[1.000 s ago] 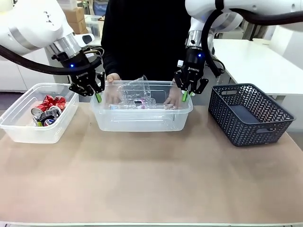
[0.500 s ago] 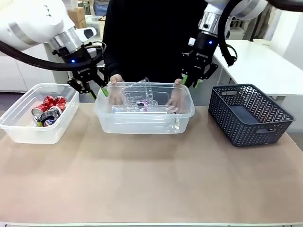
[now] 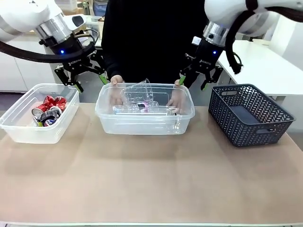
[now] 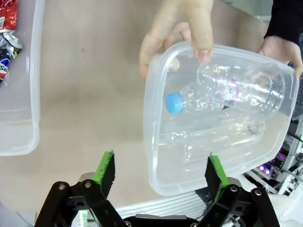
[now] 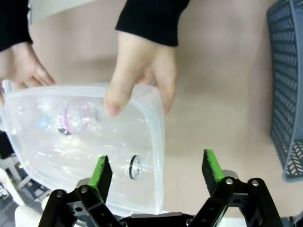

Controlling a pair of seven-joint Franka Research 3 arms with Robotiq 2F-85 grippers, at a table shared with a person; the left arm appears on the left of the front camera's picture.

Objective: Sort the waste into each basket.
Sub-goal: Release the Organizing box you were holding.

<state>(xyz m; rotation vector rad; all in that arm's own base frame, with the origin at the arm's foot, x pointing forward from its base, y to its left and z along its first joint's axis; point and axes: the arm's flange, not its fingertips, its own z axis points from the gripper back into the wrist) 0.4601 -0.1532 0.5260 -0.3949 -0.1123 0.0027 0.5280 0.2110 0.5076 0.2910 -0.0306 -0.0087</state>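
As the waste lies at this moment, it is lodged in two clear tubs on the worktop (image 3: 151, 189).

Item: middle tub (image 3: 145, 124). Holds clear plastic bottles (image 3: 138, 97), one with a blue cap (image 4: 173, 102), lying in a loose heap. The person's hands rest on its far rim, one (image 3: 113, 87) toward the robot's left, the other (image 3: 177, 97) toward its right; fingers hook over the edge.

Item: left tub (image 3: 33, 132). Holds crushed cans (image 3: 48, 109), red and silver, gathered at the far end. Well apart from the middle tub.

Item: left pincer (image 3: 79, 79). Raised above the gap between the two tubs, jaws spread wide, nothing in them.

Item: right pincer (image 3: 193, 82). Raised beyond the middle tub's far right corner, close to the person's hand, jaws spread wide, nothing held.

Item: dark lattice basket (image 3: 250, 113). At the robot's right, looks empty, plays no evident part.

Condition: sorting looks complete or nearly so; no loose waste shows on the worktop.

Hazards, as judged: both pincers hang near the person's hands, so a descent toward the middle tub could catch fingers on the rim. The bottles are light and springy; a jaw pressing one could make it pop out over the low wall. The tub is light, and a nudge against its rim could slide it.
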